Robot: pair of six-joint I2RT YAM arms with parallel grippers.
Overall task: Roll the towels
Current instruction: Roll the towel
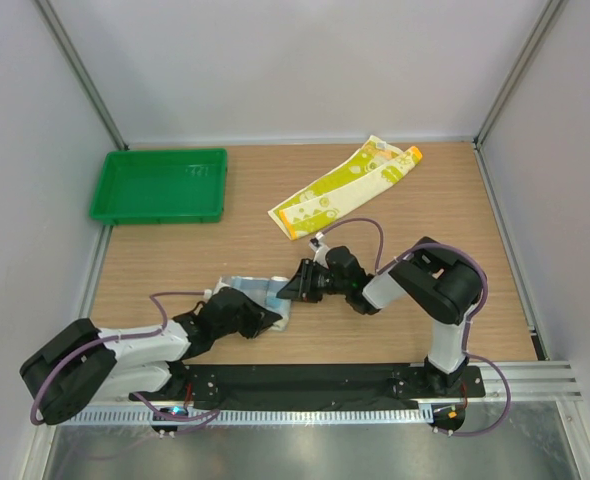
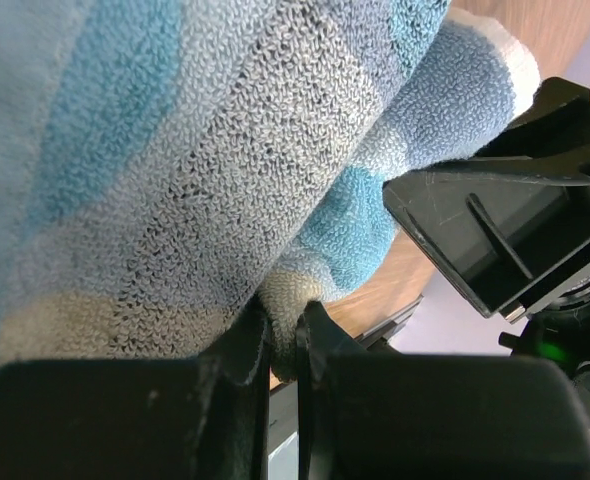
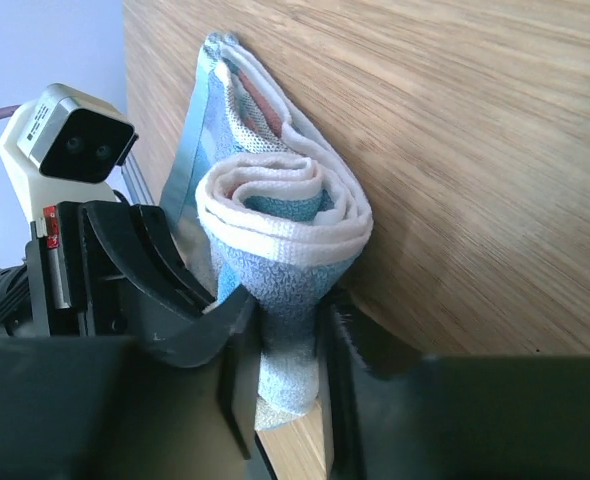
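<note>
The light blue and white towel (image 1: 256, 292) lies partly rolled on the wooden table between my two grippers. My left gripper (image 1: 258, 318) is shut on a fold at the towel's edge (image 2: 287, 300), and the cloth (image 2: 205, 150) fills most of the left wrist view. My right gripper (image 1: 293, 288) is closing on the end of the rolled part (image 3: 285, 220), which stands out between its fingers (image 3: 237, 340). The long yellow-green and white towel (image 1: 343, 186) lies flat and unrolled at the back right, apart from both grippers.
A green plastic tray (image 1: 158, 185) sits at the back left. White walls close in the table on three sides. The left wrist's camera housing (image 3: 70, 145) is close beside the roll.
</note>
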